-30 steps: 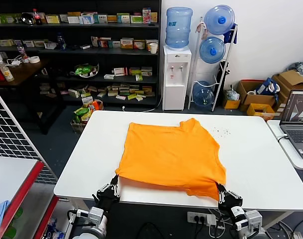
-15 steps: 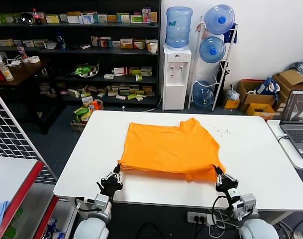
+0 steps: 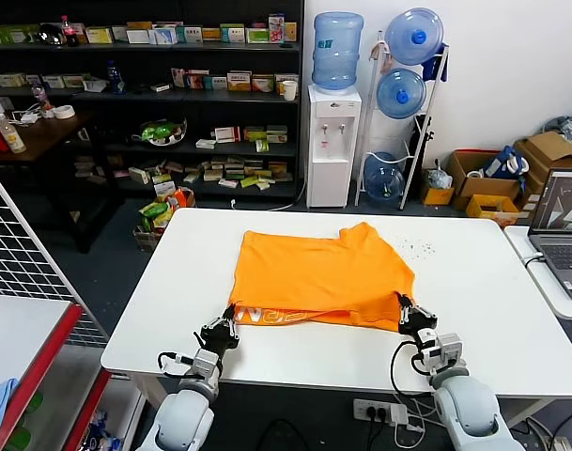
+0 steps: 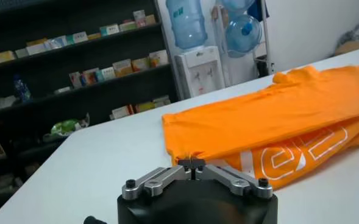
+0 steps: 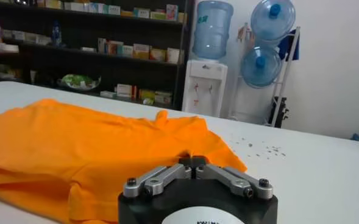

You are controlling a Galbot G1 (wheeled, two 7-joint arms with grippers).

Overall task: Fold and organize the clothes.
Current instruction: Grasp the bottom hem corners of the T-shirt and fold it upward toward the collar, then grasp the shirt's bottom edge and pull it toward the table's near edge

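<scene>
Only the left wrist view shows T-shirt (image 4: 270, 122) lettering (image 4: 295, 155) clearly.

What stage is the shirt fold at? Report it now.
Early. The T-shirt lies flat on the white table. In hand: the left gripper and right gripper are each shut on a near hem corner, turning it up so white lettering shows underneath. Left: letting go of the hem, the remaining folds and tidying.

Even, bright indoor light falls from above; the white worktop (image 3: 483, 310) shows no glare. A thin soft shadow lines the orange T-shirt (image 3: 323, 272) along its near edge. Both wrist views blur the distant shelves (image 4: 75, 55).
</scene>
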